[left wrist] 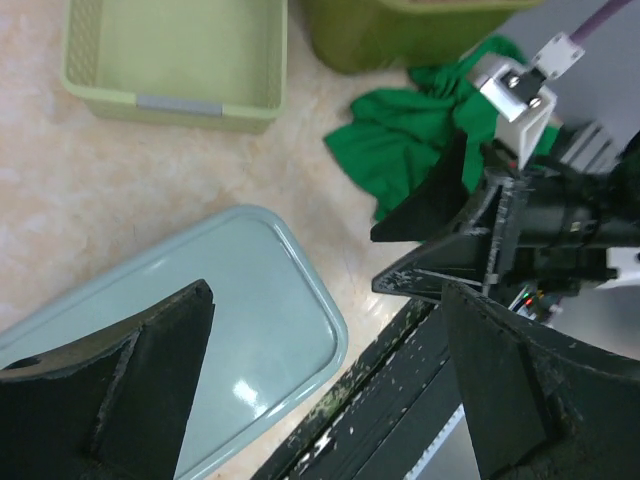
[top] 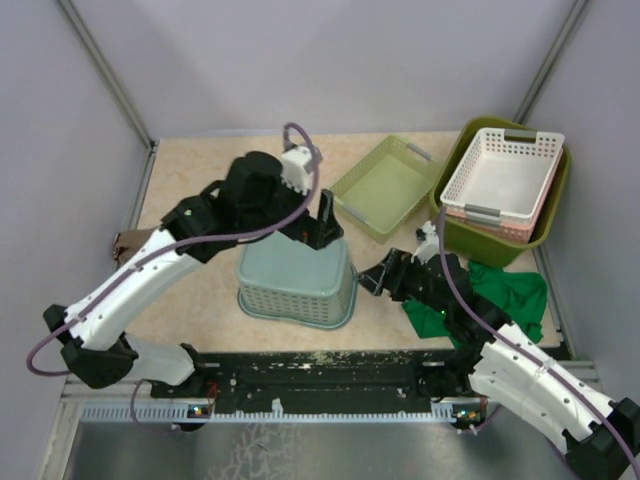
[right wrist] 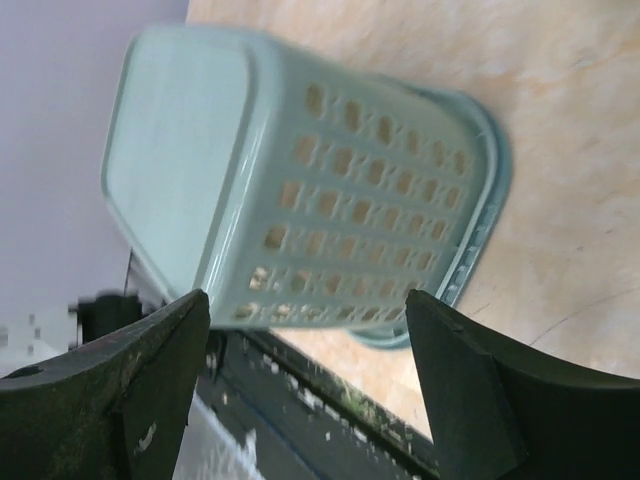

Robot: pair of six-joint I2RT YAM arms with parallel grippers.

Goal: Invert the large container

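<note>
Now a dark green tub sits at the back right of the table (top: 200, 295). Its open side faces up, and a white basket (top: 500, 180) rests inside it. Both grippers are well away from it. The large container, the blue-green basket (top: 295, 275), stands upside down in the middle, near the arms. The left gripper (top: 320, 238) hangs over its back edge with its fingers spread wide, holding nothing. The right gripper (top: 370, 281) is just beside the basket's right side, fingers apart too, and empty. A green cloth (top: 515, 290) lies by the right arm.
</note>
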